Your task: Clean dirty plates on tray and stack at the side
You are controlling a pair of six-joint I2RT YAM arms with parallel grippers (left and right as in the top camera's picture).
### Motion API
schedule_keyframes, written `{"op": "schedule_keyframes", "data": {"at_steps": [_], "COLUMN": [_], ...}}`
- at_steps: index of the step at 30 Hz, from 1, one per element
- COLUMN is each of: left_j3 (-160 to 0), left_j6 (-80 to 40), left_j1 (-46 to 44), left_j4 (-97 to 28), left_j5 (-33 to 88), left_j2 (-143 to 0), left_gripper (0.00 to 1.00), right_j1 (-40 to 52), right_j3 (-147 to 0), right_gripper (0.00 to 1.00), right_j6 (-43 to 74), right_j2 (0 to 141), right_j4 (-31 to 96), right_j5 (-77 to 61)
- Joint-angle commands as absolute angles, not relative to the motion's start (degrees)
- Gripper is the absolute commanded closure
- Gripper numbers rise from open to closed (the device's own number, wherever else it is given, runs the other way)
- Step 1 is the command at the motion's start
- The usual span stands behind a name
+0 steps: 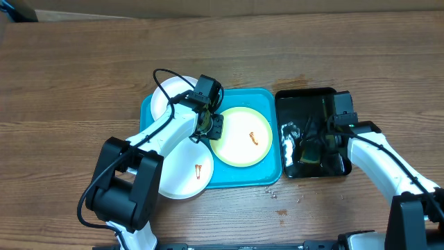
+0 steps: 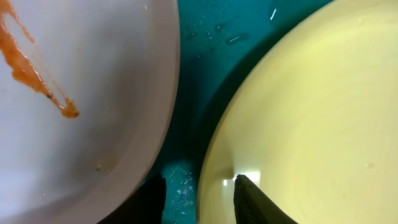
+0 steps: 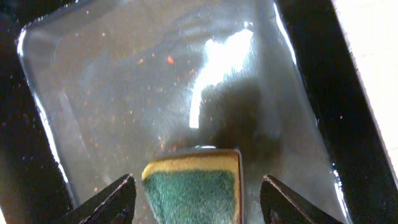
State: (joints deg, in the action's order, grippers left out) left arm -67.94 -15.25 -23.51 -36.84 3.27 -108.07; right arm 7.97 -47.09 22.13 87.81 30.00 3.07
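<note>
The turquoise tray (image 1: 267, 97) holds a green-rimmed plate (image 1: 236, 149) with a brown-red smear. A plain white plate (image 1: 166, 97) overhangs its back left corner. Another white plate (image 1: 182, 177), also smeared, overhangs its front left. My left gripper (image 1: 210, 126) is open, low at the green plate's left edge. In the left wrist view one fingertip (image 2: 255, 202) lies over the green plate (image 2: 311, 106) and the other sits beside the white plate (image 2: 93, 93), with bare tray (image 2: 199, 68) between. My right gripper (image 3: 198, 193) is open around a yellow-green sponge (image 3: 193, 183), clear of both its sides.
A glossy black tray (image 1: 291, 97) with water in it stands right of the turquoise one, and the sponge (image 1: 310, 154) rests in it. Small droplets (image 1: 277, 198) dot the wooden table (image 1: 83, 83) in front of the trays.
</note>
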Motion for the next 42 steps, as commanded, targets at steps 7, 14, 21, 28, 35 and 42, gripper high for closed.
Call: {"op": "schedule_keyframes", "data": {"at_steps": [7, 14, 21, 28, 35, 42], "left_j3": [-67.8, -67.8, -67.8, -67.8, -67.8, -67.8], "left_j6": [-15.0, -15.0, -15.0, -15.0, -15.0, -15.0], "left_j1": [-23.3, -23.3, -23.3, -23.3, -23.3, -23.3], "left_j4": [-37.2, -37.1, -36.8, -36.8, -36.8, -36.8], "left_j5": [6.0, 6.5, 7.5, 7.5, 7.5, 7.5], "left_j2": [-108.6, -108.6, -108.6, -108.6, -108.6, -108.6], "left_gripper": [0.65, 0.64, 0.63, 0.63, 0.6, 0.59], "right_j1": [8.1, 8.1, 8.1, 8.1, 8.1, 8.1], "right_j3": [-46.9, -46.9, -46.9, -46.8, -46.2, -47.6], "right_gripper": [0.46, 0.25, 0.23, 0.37, 0.51, 0.44], "right_j6": [21.6, 21.4, 14.3, 14.3, 15.0, 15.0], "right_j2": [91.2, 91.5, 91.5, 91.8, 94.1, 94.1], "right_j4": [29.2, 28.8, 27.7, 29.3, 29.4, 30.8], "right_j5": [5.0, 3.1, -2.2, -0.8, 3.7, 3.9]}}
